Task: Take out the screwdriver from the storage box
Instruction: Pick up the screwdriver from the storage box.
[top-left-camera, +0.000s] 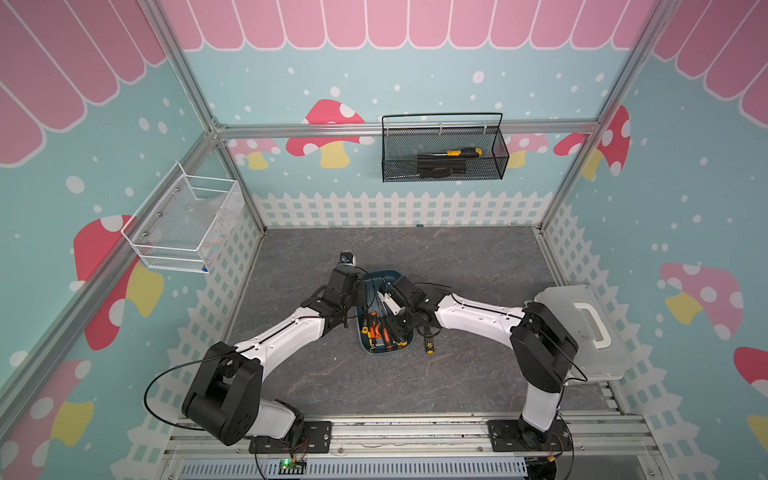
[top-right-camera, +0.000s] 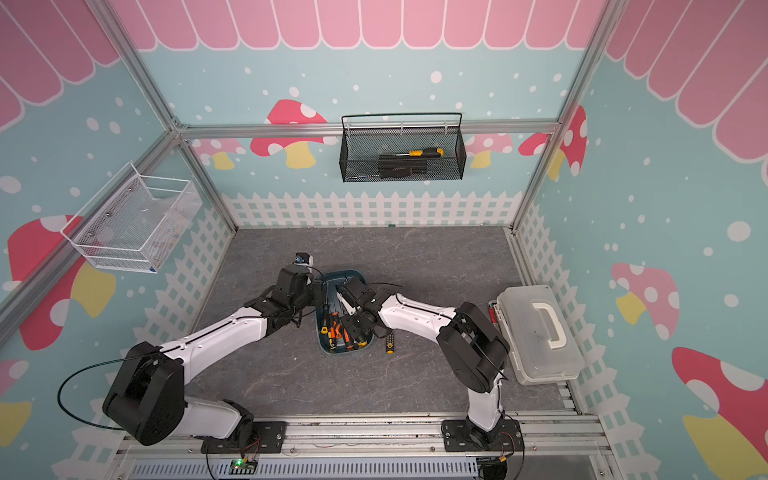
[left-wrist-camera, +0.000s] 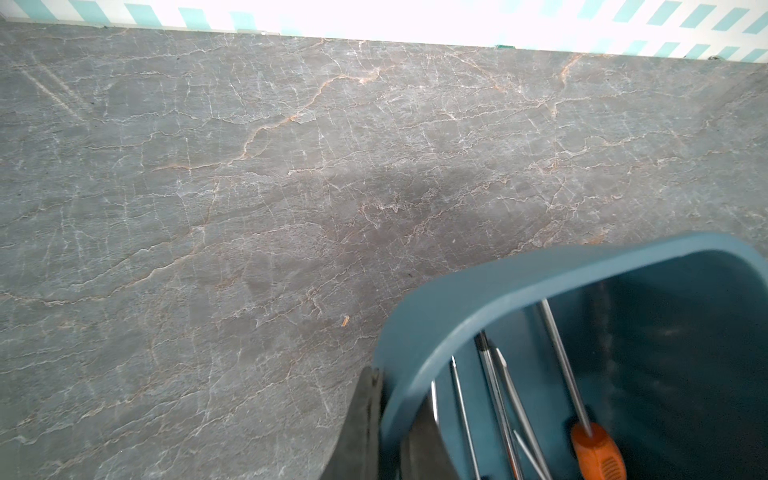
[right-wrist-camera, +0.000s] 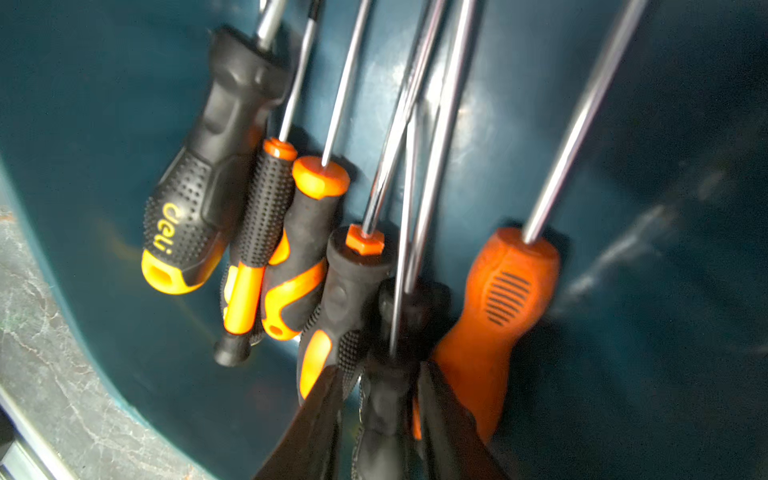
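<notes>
At the middle of the table (top-left-camera: 478, 266) sits the storage box (top-left-camera: 384, 276), and both arms reach to it. The left gripper (left-wrist-camera: 395, 399) is pressed together on the box's side wall, one finger outside the rim and one inside, so it looks to be steadying the box. The right gripper (right-wrist-camera: 378, 368) is low inside the box, at the handle end of several screwdrivers lying side by side on the box floor. Its two fingers straddle the black-handled screwdriver (right-wrist-camera: 386, 415), which lies between a black and orange handle (right-wrist-camera: 345, 282) and the all-orange handle (right-wrist-camera: 498, 299). The fingers sit close on either side of that black handle. The wrist view is blurred there, but they are still closing and only bracket it, not yet pinching it.

By my reading, the task is at its grasping step. One black and yellow screwdriver (top-left-camera: 429, 343) lies on the table just beside the box, on the right arm's side, so one appears to be out. The others are inside. The black-handled one needs a firm grip, then a lift clear of its neighbours and the rim, and then setting down on the table.
</notes>
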